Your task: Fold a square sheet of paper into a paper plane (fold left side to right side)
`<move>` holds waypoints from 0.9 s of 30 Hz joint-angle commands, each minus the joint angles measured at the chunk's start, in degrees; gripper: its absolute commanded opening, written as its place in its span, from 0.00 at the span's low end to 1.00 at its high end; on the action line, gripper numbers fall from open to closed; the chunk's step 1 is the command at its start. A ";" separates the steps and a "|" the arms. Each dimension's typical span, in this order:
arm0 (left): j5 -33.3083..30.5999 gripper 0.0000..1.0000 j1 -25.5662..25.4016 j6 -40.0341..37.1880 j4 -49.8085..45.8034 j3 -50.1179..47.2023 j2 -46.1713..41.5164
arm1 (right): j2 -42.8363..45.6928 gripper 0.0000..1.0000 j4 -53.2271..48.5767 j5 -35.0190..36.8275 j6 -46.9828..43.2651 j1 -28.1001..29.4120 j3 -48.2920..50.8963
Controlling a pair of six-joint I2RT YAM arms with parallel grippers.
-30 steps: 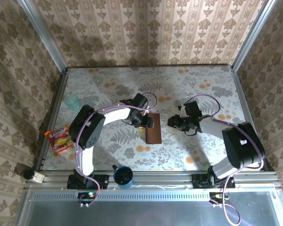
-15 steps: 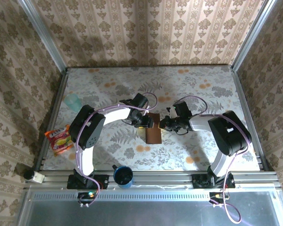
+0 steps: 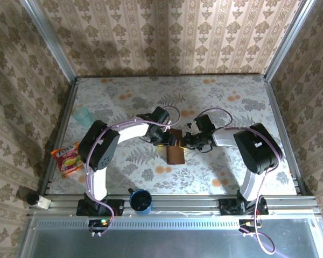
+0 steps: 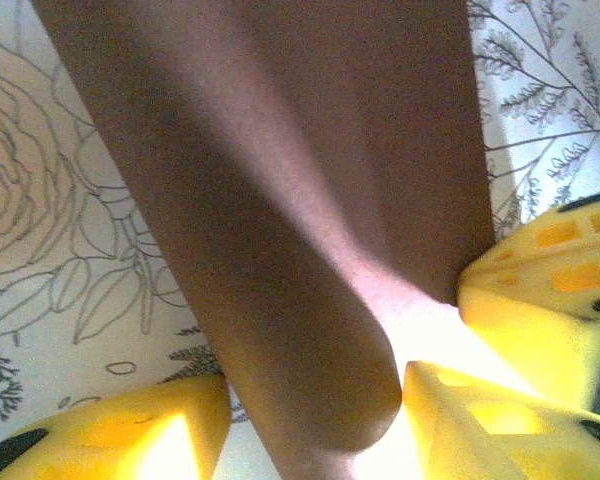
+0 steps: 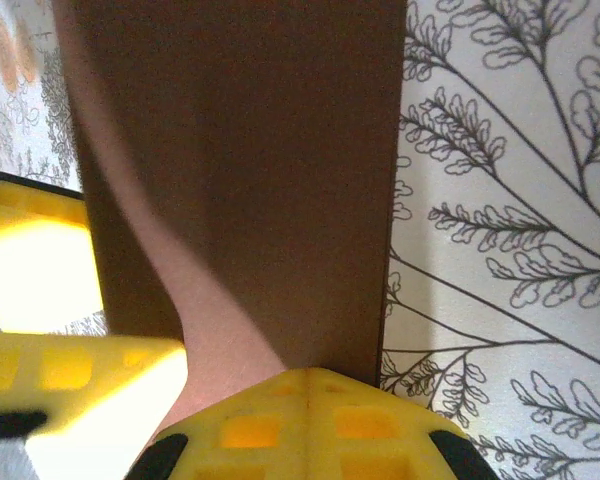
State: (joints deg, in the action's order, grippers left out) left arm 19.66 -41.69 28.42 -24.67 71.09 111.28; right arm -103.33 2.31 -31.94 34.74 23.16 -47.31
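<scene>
The square sheet of paper (image 3: 175, 153) lies folded in half as a dark reddish-brown rectangle at the table's middle. A rounded shadow falls on its surface. My left gripper (image 3: 170, 141) is over the paper, jaws apart, a bright gap showing beside one finger (image 4: 480, 420). My right gripper (image 3: 185, 143) is shut, and its joined tip (image 5: 310, 385) rests on the paper (image 5: 250, 150) near its right edge, close to the left fingers (image 5: 40, 275). The paper plane is out of view.
A blue cup (image 3: 140, 201) stands at the near edge between the arm bases. An orange snack packet (image 3: 67, 159) lies at the left edge. A pale teal cup (image 3: 83, 114) sits at the back left. Metal rails (image 3: 280, 123) frame the table.
My right arm swung left to the paper's right edge and its jaws shut. My left gripper stayed on the paper and widened slightly.
</scene>
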 commanded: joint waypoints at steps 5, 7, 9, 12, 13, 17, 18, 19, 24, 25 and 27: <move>-6.49 0.65 -0.52 -3.05 -0.76 -2.35 -5.07 | -3.96 0.00 -8.85 6.39 -2.93 0.31 0.51; -4.99 0.67 0.17 -3.19 0.60 -3.26 -7.84 | -4.31 0.00 -8.97 6.63 -2.93 0.32 0.46; -2.85 0.67 0.73 -3.04 1.75 -4.10 -9.57 | -4.48 0.00 -9.22 6.99 -3.00 0.31 0.38; 0.20 0.61 1.09 -2.98 3.43 -5.48 -11.39 | -4.42 0.00 -9.83 7.66 -3.40 0.31 0.21; 1.63 0.58 1.27 -2.74 4.59 -6.27 -11.80 | -4.38 0.00 -10.18 8.07 -3.69 0.31 0.14; 10.02 0.37 2.12 0.07 12.80 -9.95 -11.78 | -4.51 0.00 -10.95 8.73 -4.15 0.31 -0.15; 11.68 0.32 2.35 1.04 15.01 -10.84 -11.39 | -4.62 0.00 -11.09 8.67 -4.16 0.31 -0.20; 13.34 0.27 2.48 1.84 16.95 -11.58 -10.78 | -4.75 0.00 -11.05 8.74 -4.11 0.33 -0.32; 16.14 0.12 2.76 2.72 20.46 -12.83 -7.84 | -5.09 0.00 -11.30 9.00 -4.32 0.31 -0.42; 16.12 0.10 2.76 2.77 20.74 -13.09 -7.36 | -5.10 0.00 -11.41 9.22 -4.26 0.31 -0.40; 15.14 0.10 3.06 2.51 20.60 -13.69 -6.91 | -5.08 0.00 -11.75 9.52 -4.44 0.31 -0.42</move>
State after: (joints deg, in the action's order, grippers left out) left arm 32.60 -39.22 30.39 -6.39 58.43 103.57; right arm -104.22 -1.58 -31.55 31.64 23.20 -49.56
